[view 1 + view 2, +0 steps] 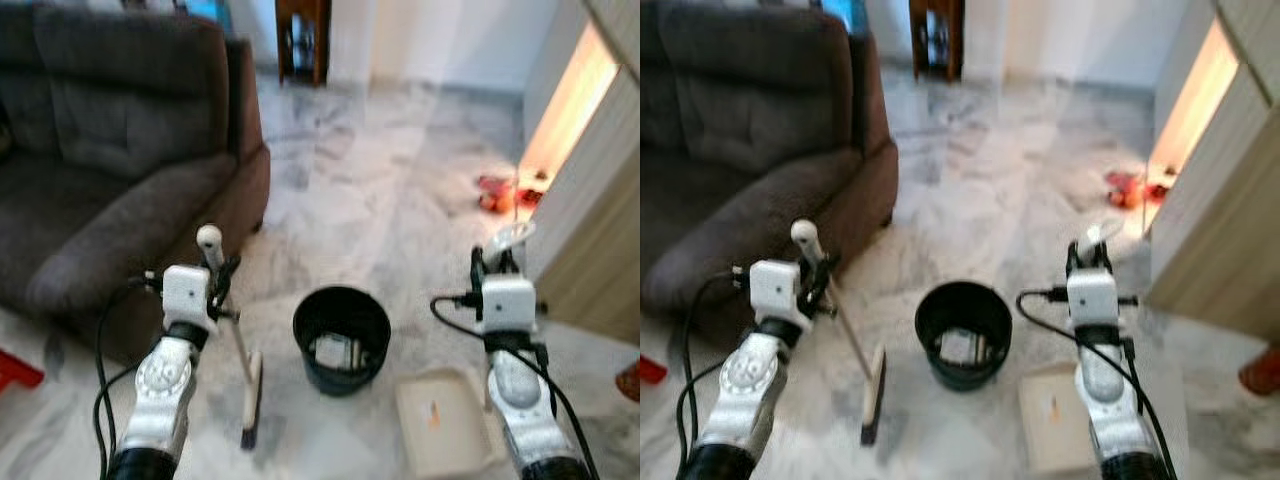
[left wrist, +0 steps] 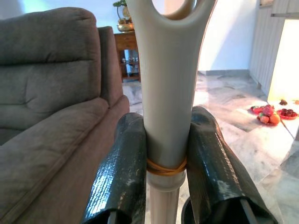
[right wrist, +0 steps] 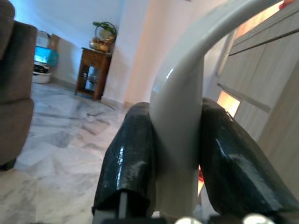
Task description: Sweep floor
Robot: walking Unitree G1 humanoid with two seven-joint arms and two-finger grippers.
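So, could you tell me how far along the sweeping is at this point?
Early to midway, I would judge. Done: both tools are gripped, and the black bin already holds some debris. In hand: the left gripper is shut on the broom, the right gripper on the dustpan, which rests on the marble floor.

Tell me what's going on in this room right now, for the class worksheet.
A humanoid robot stands on a marble floor beside a dark sofa, set up for sweeping. Its left gripper has its jaws shut on the pale handle of a broom, whose brush head rests on the floor. Its right gripper is shut on the white handle of a dustpan lying flat on the floor. A black bin stands between the two tools.
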